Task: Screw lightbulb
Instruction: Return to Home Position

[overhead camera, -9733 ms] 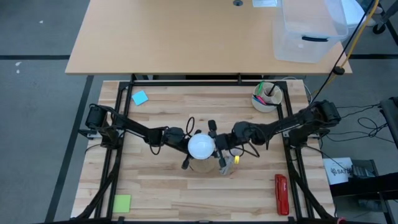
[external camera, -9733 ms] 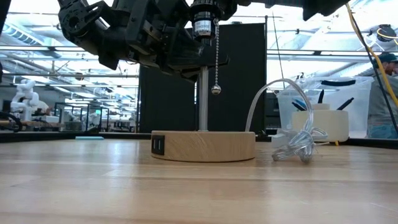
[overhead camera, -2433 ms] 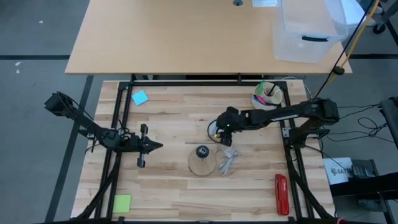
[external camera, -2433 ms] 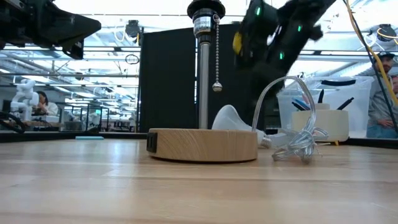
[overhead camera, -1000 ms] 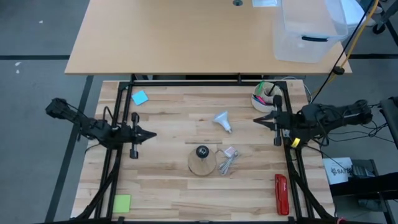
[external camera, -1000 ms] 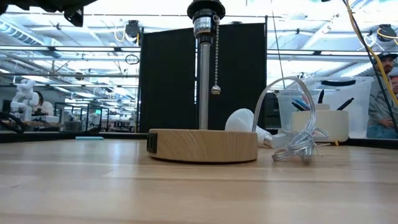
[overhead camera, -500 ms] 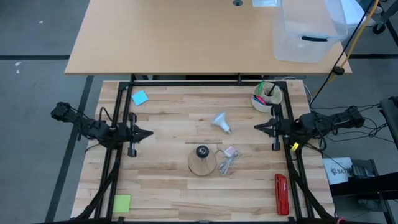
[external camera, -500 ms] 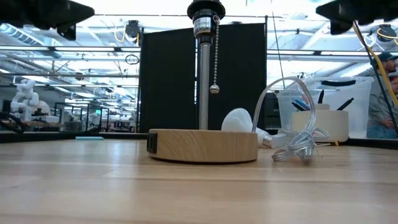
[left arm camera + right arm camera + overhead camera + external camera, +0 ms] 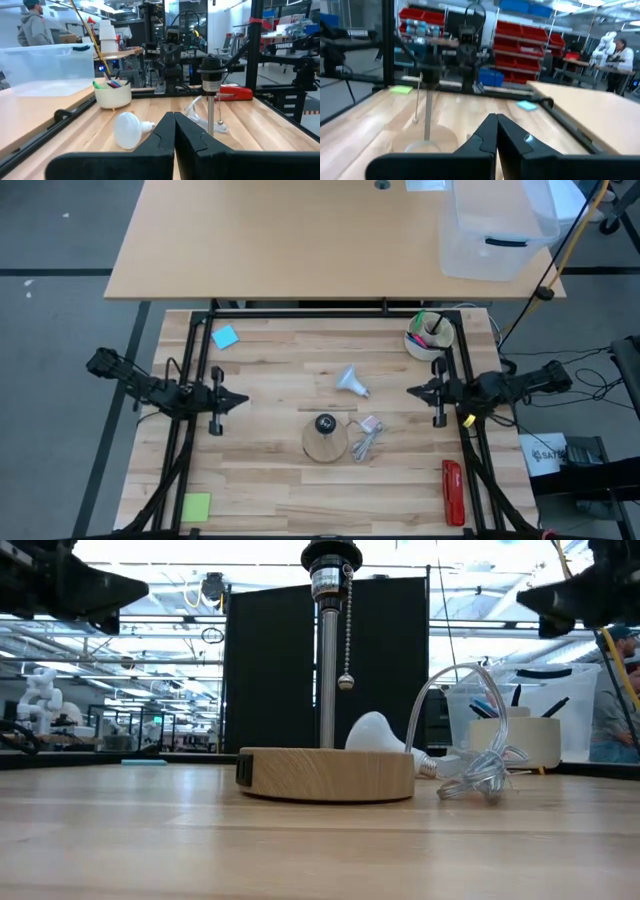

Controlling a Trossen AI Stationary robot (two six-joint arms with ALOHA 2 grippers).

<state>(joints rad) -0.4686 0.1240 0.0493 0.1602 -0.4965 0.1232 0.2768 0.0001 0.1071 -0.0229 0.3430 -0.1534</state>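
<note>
left hand [image 9: 243,399] and right hand [image 9: 411,391] both closed; lightbulb [image 9: 350,379] lies between them.

Table [image 9: 270,480] was pale matt wood; lamp base [image 9: 325,772] smooth wood; post [image 9: 327,680] shiny metal; bulb [image 9: 349,378] matt white.

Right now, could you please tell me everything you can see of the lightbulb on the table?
The lightbulb is small and white, with a round matte globe, a tapering neck and a silvery screw base. It lies on its side on the wooden table, apart from the lamp and behind it in the low view, out of the socket. Only the table touches it.
</note>
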